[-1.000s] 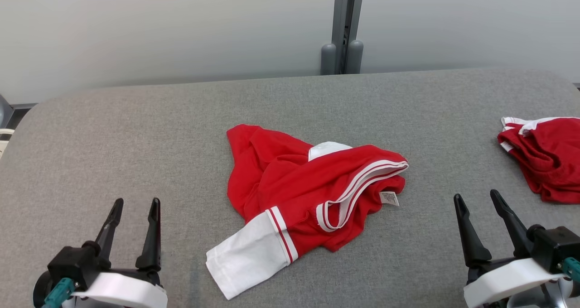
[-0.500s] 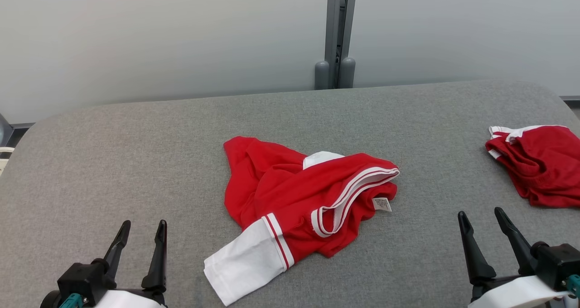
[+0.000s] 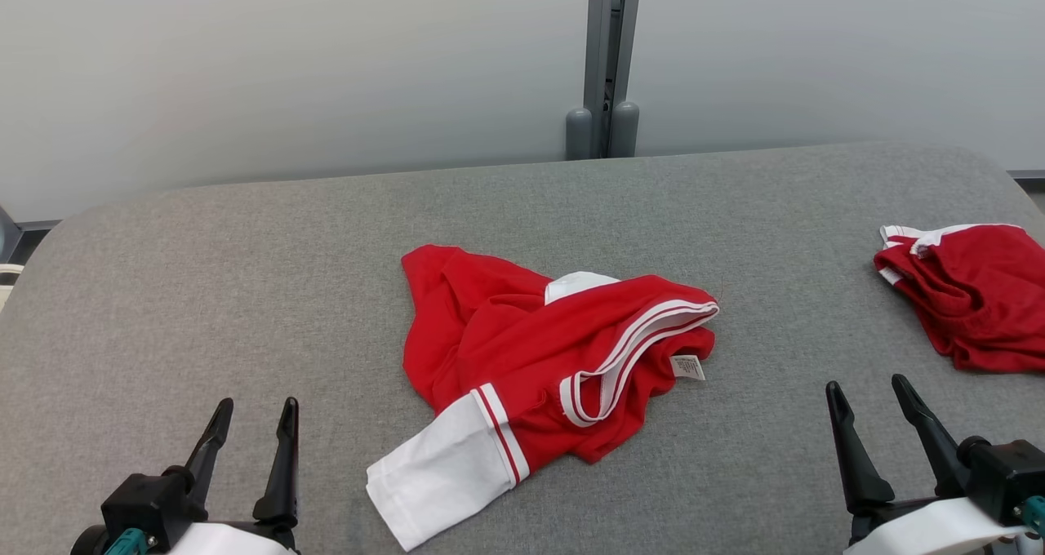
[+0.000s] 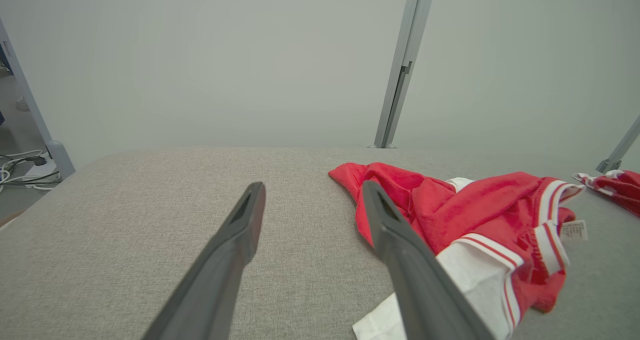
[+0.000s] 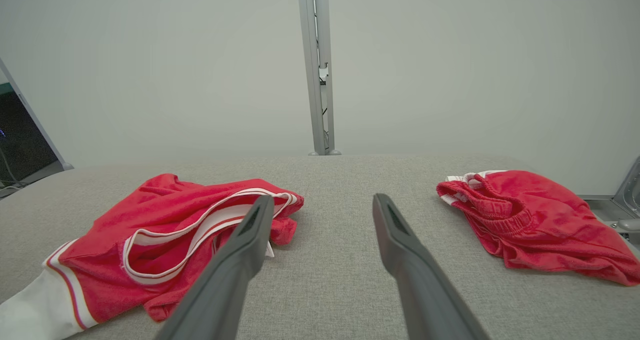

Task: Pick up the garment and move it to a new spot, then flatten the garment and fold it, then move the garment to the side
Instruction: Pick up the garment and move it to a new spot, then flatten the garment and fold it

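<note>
Head cam high, looks fwd-down on table [image 3: 245, 277]; wrist cams low, close above it; all share garment [image 3: 506, 343].

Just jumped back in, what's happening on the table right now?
Nothing is held. The crumpled red-and-white garment lies untouched in the middle of the grey table. The left gripper and right gripper flank it at the near side, fingers open and empty. A second red garment sits at the right end.

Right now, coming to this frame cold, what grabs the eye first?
A crumpled red garment with white trim lies in the middle of the grey padded table. A second red garment sits at its right edge. The left gripper and right gripper are open at the near corners, touching neither.
</note>
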Robot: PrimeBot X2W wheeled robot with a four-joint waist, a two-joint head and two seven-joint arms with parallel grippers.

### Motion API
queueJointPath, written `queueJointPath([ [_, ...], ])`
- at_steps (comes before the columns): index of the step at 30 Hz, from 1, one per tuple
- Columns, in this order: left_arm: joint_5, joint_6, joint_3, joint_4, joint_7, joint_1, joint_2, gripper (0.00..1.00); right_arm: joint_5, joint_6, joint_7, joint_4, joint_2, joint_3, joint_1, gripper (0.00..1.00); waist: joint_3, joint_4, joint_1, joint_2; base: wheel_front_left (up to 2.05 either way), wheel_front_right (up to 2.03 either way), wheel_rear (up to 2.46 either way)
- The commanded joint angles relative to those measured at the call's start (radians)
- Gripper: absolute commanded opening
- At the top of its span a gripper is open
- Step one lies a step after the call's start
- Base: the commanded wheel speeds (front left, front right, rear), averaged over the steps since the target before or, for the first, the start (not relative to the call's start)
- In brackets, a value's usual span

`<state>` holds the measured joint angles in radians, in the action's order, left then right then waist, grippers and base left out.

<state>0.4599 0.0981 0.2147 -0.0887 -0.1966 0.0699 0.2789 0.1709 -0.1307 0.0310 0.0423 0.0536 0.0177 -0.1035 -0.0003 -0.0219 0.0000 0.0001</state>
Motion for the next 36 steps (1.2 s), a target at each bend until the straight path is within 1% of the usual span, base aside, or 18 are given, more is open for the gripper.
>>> queueJointPath([
  [1,0.003,0.008,0.0,0.003,0.0,0.0,0.006,1.0,0.002,0.0,-0.001,0.003,0.001,0.004,-0.007,1.0,0.001,0.001,0.0,-0.0001,0.0,0.0,0.0],
  [8,0.006,0.008,0.005,0.005,0.001,-0.022,0.003,1.0,0.0,0.0,-0.007,0.007,0.0,-0.006,0.01,1.0,0.014,0.01,0.0,-0.0001,0.0,0.0,0.0],
  [12,-0.001,0.005,0.012,0.008,0.001,-0.053,0.001,1.0,-0.005,0.0,-0.016,0.004,0.018,-0.064,0.052,1.0,0.043,0.032,0.0,-0.0001,0.0,0.0,0.0],
  [16,-0.006,-0.011,0.032,-0.002,0.001,-0.102,-0.01,1.0,-0.003,0.0,-0.033,-0.023,0.06,-0.186,0.121,1.0,0.078,0.073,0.0,-0.0001,0.0,0.0,0.0],
  [19,-0.009,-0.02,0.045,-0.018,-0.008,-0.134,-0.022,1.0,0.012,0.0,-0.054,-0.054,0.102,-0.315,0.184,1.0,0.101,0.108,0.0,-0.0001,0.0,0.0,0.0],
  [20,-0.011,-0.027,0.052,-0.03,-0.015,-0.154,-0.03,1.0,0.024,0.0,-0.067,-0.077,0.134,-0.41,0.229,1.0,0.117,0.134,0.0,-0.0001,0.0,0.0,0.0],
  [21,-0.012,-0.029,0.055,-0.035,-0.019,-0.163,-0.034,1.0,0.032,0.0,-0.074,-0.088,0.148,-0.459,0.251,1.0,0.126,0.146,0.0,-0.0001,0.0,0.0,0.0],
  [26,-0.014,-0.045,0.068,-0.064,-0.038,-0.209,-0.058,1.0,0.052,0.0,-0.105,-0.14,0.23,-0.636,0.376,1.0,0.176,0.203,0.0,-0.0001,0.0,0.0,0.0],
  [29,-0.014,-0.055,0.072,-0.08,-0.049,-0.231,-0.07,1.0,0.06,0.0,-0.136,-0.169,0.277,-0.727,0.449,1.0,0.206,0.224,0.0,-0.0001,0.0,0.0,0.0],
  [30,-0.014,-0.055,0.072,-0.08,-0.049,-0.231,-0.07,1.0,0.06,0.0,-0.136,-0.169,0.277,-0.727,0.449,1.0,0.206,0.224,0.0,-0.0001,0.0,0.0,0.0],
  [32,-0.018,-0.063,0.075,-0.091,-0.053,-0.246,-0.08,1.0,0.056,0.0,-0.163,-0.185,0.31,-0.772,0.5,1.0,0.223,0.235,0.0,-0.0001,0.0,0.0,0.0],
  [36,-0.021,-0.073,0.075,-0.112,-0.062,-0.271,-0.094,1.0,0.063,0.0,-0.222,-0.217,0.349,-0.844,0.572,1.0,0.245,0.248,0.0,-0.0001,0.0,0.0,0.0],
])
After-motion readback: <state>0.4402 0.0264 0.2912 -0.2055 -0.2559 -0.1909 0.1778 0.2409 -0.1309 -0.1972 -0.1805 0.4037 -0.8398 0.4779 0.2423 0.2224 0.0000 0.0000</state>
